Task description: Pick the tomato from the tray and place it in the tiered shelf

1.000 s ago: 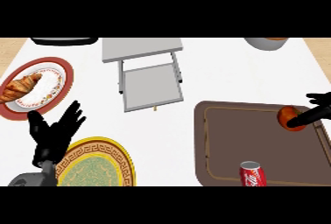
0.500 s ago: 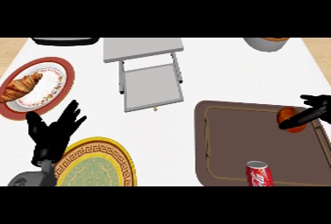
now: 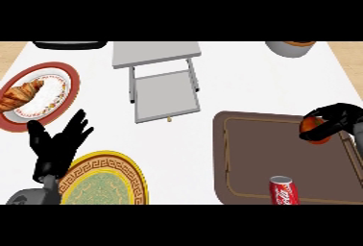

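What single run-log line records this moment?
right hand: shut on tomato | tomato: over tray | left hand: open, resting | tiered shelf: untouched

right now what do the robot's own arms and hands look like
Both hands are matt black with slim, jointed fingers and a thumb. The left hand joins a grey, rounded forearm at the view's lower left edge. Of the right hand only black parts show, and its forearm lies outside the view. No cables, markings or sleeves show.
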Controlling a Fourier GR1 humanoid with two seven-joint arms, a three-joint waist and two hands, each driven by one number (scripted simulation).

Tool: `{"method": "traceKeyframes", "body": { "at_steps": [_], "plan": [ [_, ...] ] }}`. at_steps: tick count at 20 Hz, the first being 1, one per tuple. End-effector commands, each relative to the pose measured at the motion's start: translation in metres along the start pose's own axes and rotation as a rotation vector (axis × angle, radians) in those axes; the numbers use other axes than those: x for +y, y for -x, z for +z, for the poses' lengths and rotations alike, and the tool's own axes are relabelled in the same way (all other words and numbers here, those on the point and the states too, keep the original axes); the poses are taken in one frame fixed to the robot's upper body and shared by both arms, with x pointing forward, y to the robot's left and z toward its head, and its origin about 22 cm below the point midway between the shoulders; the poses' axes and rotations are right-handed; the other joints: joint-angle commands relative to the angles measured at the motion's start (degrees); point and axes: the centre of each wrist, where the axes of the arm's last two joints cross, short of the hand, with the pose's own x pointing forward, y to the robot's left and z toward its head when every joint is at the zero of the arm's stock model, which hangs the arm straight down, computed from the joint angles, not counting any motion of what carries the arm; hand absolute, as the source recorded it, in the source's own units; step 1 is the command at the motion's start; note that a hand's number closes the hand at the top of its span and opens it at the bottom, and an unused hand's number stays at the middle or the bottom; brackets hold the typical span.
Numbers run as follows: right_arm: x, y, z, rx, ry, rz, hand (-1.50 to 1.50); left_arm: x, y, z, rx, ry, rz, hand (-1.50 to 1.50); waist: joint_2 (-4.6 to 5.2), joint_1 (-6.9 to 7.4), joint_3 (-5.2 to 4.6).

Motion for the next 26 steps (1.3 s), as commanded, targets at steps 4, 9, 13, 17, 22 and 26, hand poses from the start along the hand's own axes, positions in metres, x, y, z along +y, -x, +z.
{"method": "traceKeyframes", "body": {
  "at_steps": [4,9,13,17,22,26],
  "plan": [
    [0.023,-0.026,0.001,-0.134,-0.028,-0.056,1.5,-0.002,0.019,-0.003,0.071,0.005,0.006,0.0,0.94,0.06,0.61],
    [0.177,-0.153,0.087,-0.677,-0.071,0.398,1.5,-0.017,0.008,-0.003,0.054,0.072,-0.032,0.0,0.4,6.12,0.33],
    [0.274,-0.187,0.163,-0.939,-0.015,0.538,1.5,-0.029,0.002,-0.01,0.058,0.083,-0.033,0.0,0.38,4.77,0.39],
    [0.305,-0.175,0.208,-1.075,0.109,0.465,1.5,-0.019,0.012,-0.004,0.074,0.049,0.005,0.0,0.09,3.15,0.51],
    [0.3,-0.19,0.296,-1.174,0.295,0.354,1.5,-0.006,0.005,-0.005,0.079,0.021,-0.012,0.0,-0.13,1.69,0.47],
    [0.286,-0.201,0.34,-1.174,0.403,0.265,1.5,-0.007,0.019,-0.002,0.081,-0.006,-0.017,0.0,0.29,0.52,0.5]
  ]
}}
